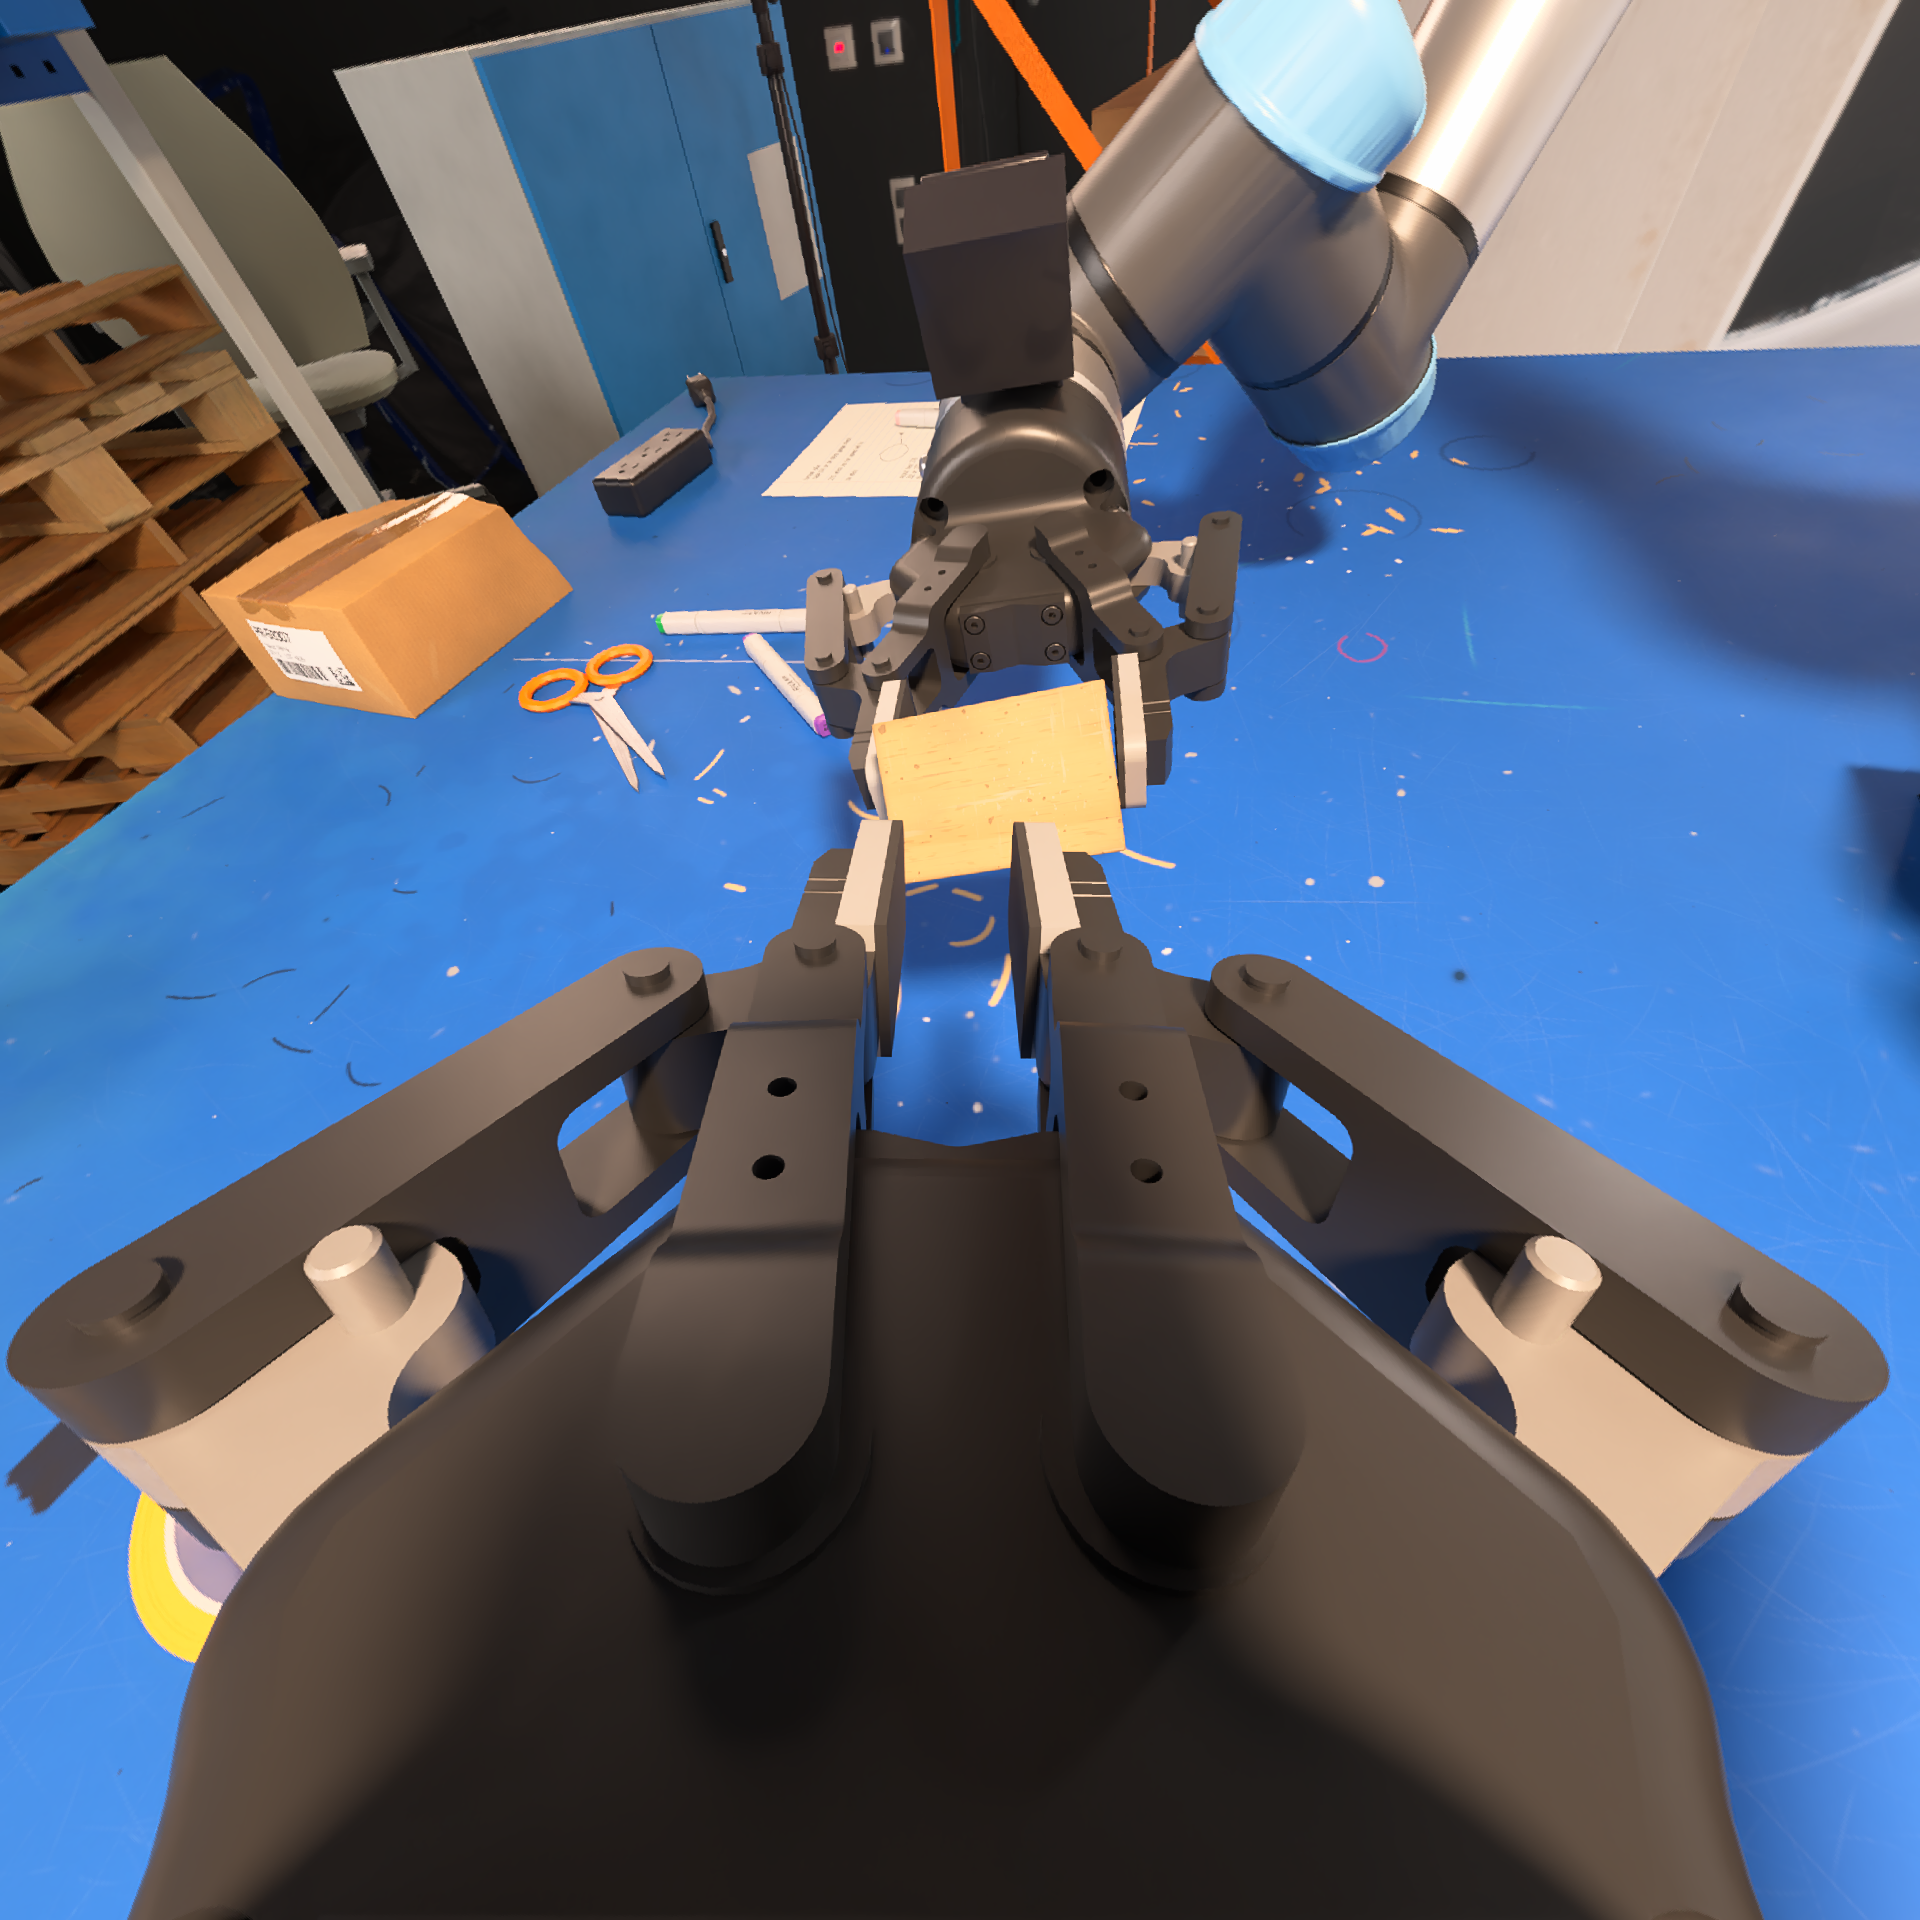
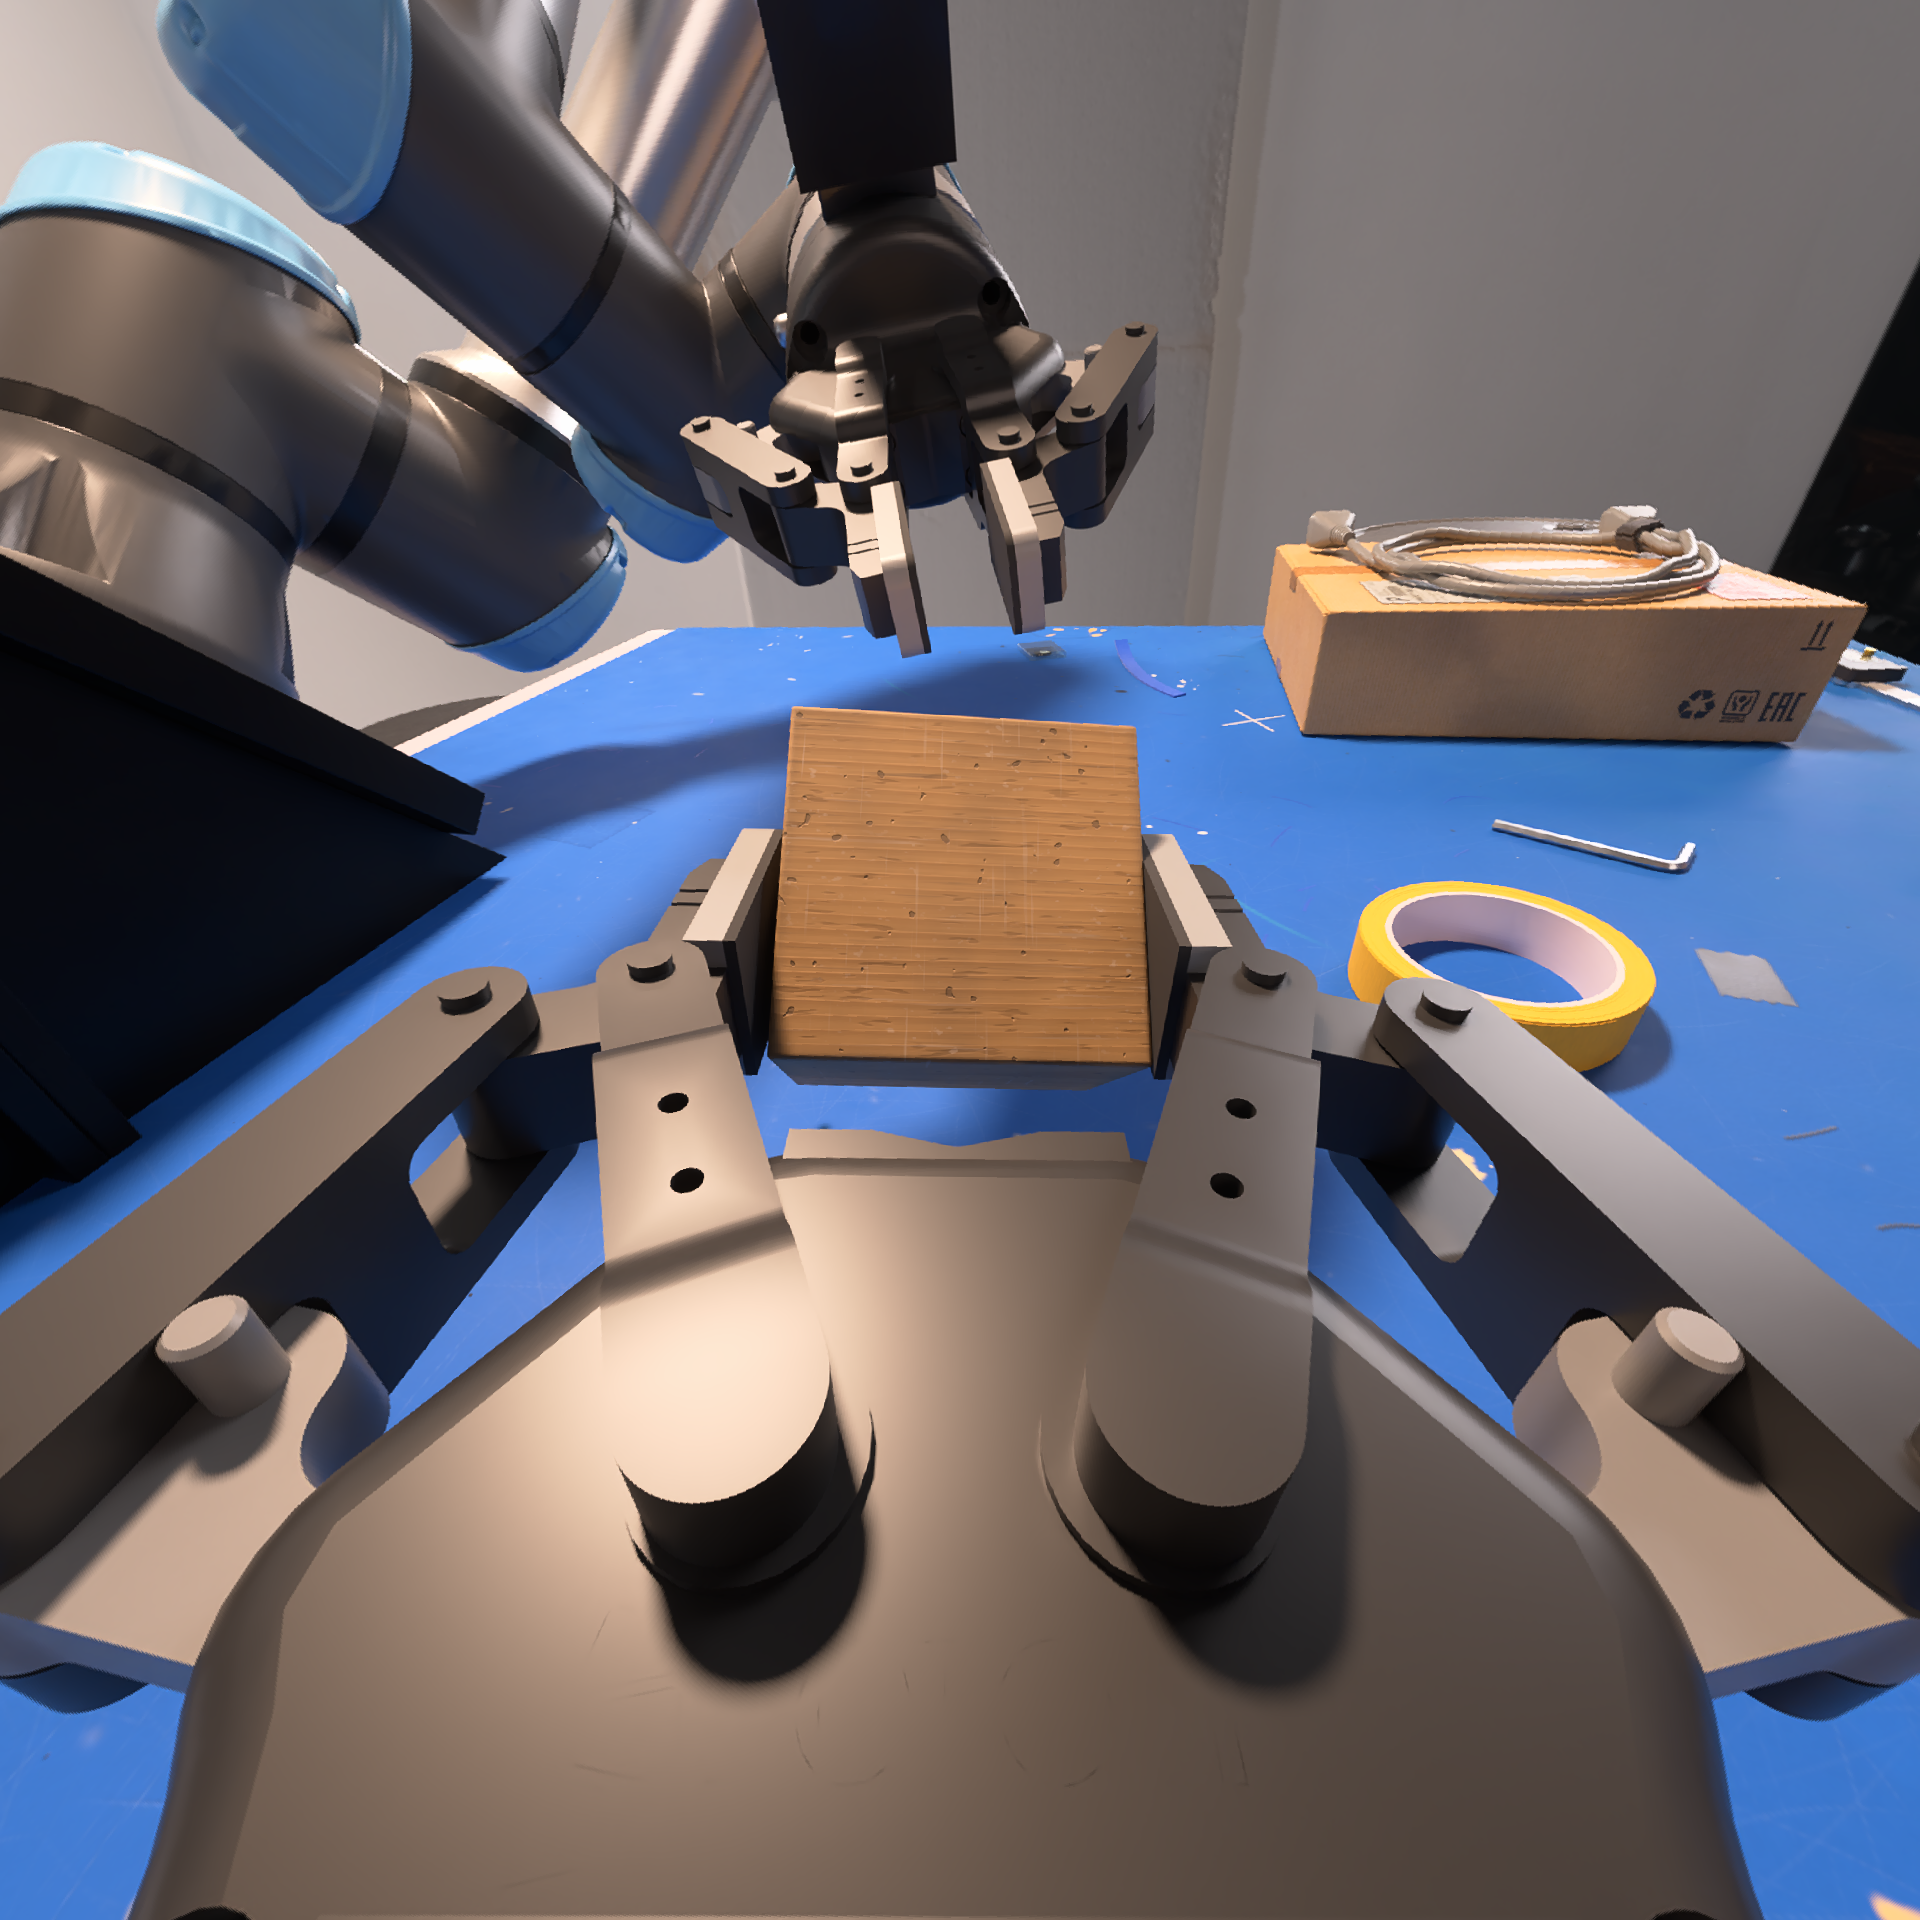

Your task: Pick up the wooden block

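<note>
The wooden block (image 2: 961, 894) is a flat light-brown slab. My right gripper (image 2: 961, 847) is shut on it, one pad on each side, and holds it just above the blue table (image 2: 1299, 831). In the left wrist view the block (image 1: 997, 769) shows between the right gripper's fingers (image 1: 1132, 727). My left gripper (image 1: 956, 847) faces the block from the opposite side, its tips just short of the block's near edge. Its fingers stand a narrow gap apart with nothing between them. It also shows in the right wrist view (image 2: 968, 632), above and beyond the block.
Orange scissors (image 1: 592, 696), two markers (image 1: 727, 621), a power strip (image 1: 649, 473), a sheet of paper (image 1: 852, 452) and a cardboard box (image 1: 384, 613) lie at the far left. A yellow tape roll (image 2: 1501, 966), a hex key (image 2: 1600, 844) and a box with a cable (image 2: 1548, 644) lie to the right.
</note>
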Robot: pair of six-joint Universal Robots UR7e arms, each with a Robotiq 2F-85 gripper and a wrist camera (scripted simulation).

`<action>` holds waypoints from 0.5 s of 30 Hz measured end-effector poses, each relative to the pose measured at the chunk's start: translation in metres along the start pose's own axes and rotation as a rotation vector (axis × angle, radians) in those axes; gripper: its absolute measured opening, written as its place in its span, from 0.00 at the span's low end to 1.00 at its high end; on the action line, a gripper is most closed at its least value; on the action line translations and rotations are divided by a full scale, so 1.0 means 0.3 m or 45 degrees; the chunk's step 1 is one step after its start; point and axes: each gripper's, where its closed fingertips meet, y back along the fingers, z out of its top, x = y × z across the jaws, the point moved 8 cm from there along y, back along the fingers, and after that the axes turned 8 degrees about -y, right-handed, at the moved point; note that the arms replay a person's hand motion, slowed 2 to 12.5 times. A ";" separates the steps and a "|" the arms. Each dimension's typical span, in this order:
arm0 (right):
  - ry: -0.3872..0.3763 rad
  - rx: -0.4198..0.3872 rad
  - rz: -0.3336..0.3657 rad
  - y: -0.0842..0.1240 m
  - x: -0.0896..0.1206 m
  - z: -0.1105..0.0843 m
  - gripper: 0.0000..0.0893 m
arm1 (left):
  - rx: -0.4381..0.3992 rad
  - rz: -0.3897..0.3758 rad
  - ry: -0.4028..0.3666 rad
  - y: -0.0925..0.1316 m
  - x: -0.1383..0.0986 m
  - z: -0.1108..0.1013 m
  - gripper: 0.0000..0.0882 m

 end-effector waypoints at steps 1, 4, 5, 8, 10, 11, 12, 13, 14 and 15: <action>0.001 0.000 0.000 0.000 0.000 0.000 0.62 | 0.000 -0.001 0.000 0.000 0.000 0.001 0.21; 0.003 0.002 0.001 0.000 0.001 0.000 0.62 | 0.002 -0.002 -0.003 0.000 -0.001 0.002 0.21; 0.003 0.004 0.001 0.000 0.001 0.000 0.62 | 0.003 -0.002 -0.004 0.000 -0.001 0.002 0.21; 0.006 0.009 0.001 0.000 0.001 -0.001 0.62 | 0.011 -0.005 -0.004 0.000 -0.002 0.000 0.21; 0.009 0.012 0.000 0.000 0.002 -0.001 0.62 | 0.013 -0.008 -0.003 -0.001 -0.003 -0.001 0.21; 0.010 0.012 0.000 0.000 0.002 -0.001 0.62 | 0.013 -0.009 -0.003 0.000 -0.003 -0.001 0.21; 0.012 0.013 0.000 -0.001 0.003 -0.001 0.62 | 0.012 -0.009 -0.002 0.000 -0.003 -0.001 0.21; 0.014 0.013 -0.001 -0.001 0.003 -0.001 0.62 | 0.011 -0.010 -0.001 0.000 -0.003 -0.001 0.21; 0.016 0.013 -0.001 -0.001 0.004 -0.001 0.62 | 0.009 -0.012 0.000 0.000 -0.004 0.000 0.21; 0.018 0.013 -0.001 -0.001 0.004 0.000 0.62 | 0.007 -0.013 0.001 0.000 -0.004 0.000 0.21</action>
